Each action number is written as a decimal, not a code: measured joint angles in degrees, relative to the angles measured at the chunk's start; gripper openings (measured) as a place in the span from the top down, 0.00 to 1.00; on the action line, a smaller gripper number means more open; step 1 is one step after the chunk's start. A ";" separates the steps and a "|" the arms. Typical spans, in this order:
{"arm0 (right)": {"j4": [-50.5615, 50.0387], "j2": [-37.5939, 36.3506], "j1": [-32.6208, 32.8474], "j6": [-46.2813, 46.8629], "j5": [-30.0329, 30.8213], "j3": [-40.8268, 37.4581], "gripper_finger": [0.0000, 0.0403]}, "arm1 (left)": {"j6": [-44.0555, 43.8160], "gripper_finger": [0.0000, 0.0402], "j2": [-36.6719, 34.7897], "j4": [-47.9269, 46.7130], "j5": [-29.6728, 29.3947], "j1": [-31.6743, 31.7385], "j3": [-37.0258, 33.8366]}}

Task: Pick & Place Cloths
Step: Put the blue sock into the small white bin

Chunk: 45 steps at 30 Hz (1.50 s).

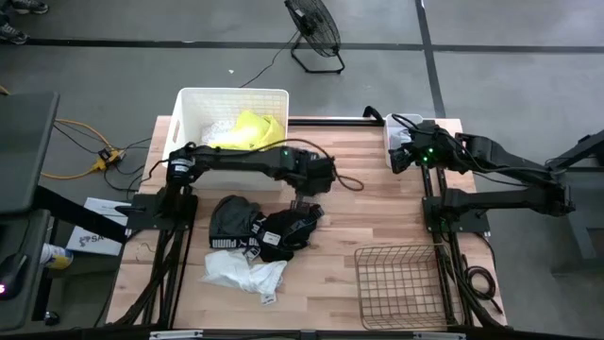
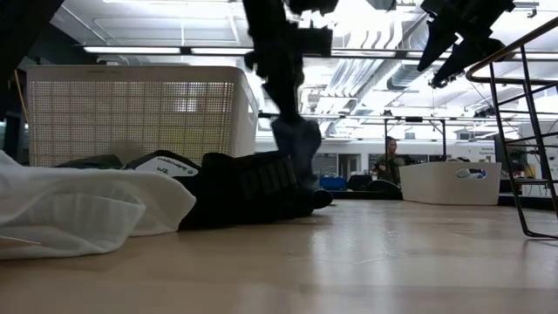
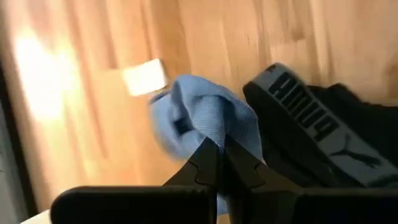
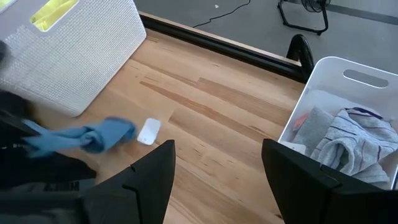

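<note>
My left gripper [image 3: 217, 148] is shut on a small grey-blue sock [image 3: 199, 112] above the right end of the black cloths with white print [image 1: 247, 231]. In the low view the sock [image 2: 298, 144] hangs under the left gripper [image 2: 288, 109]. A big white cloth [image 1: 241, 272] lies on the table on the near side of the black pile. A neon yellow cloth [image 1: 257, 130] sits in the white tub [image 1: 189, 104]. My right gripper [image 4: 217, 171] waits open near the table's far right. My left gripper pinches a bunched fold of the sock [image 3: 214, 127] between its two fingers [image 3: 202, 163], coming from above and pointing down. The sock hangs slack below the fingers. Whether its lower end [image 2: 305, 181] touches the black pile, I cannot tell.
A brown wire basket [image 1: 401, 283] stands at the near right of the table. A smaller white tub [image 4: 323, 81] with grey striped cloths sits at the far right, beside my right gripper. A small white tag [image 4: 148, 132] lies on bare wood between the arms.
</note>
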 joint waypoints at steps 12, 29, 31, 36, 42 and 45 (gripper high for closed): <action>0.75 -0.17 -0.02 -8.31 -5.31 0.00 0.43 | 2.33 1.00 -0.15 -12.11 -0.01 0.00 19.93; 24.25 1.11 9.16 -27.05 -16.60 -0.02 0.43 | 6.12 1.00 -1.74 -7.00 7.69 2.53 27.03; 24.36 1.78 10.09 -28.00 -16.09 -0.02 0.43 | 6.10 1.00 -2.13 -4.88 7.69 2.64 27.09; 25.46 4.35 11.70 -30.28 -16.10 -0.02 0.43 | 6.13 1.00 -3.17 -1.03 7.50 3.17 27.09; 32.29 7.70 13.48 -33.41 -11.93 -0.04 0.43 | 6.22 1.00 -3.74 1.85 6.25 3.41 27.05; 35.18 9.33 13.77 -33.43 -9.97 -0.04 0.43 | 6.21 1.00 -3.65 3.05 5.98 3.41 27.05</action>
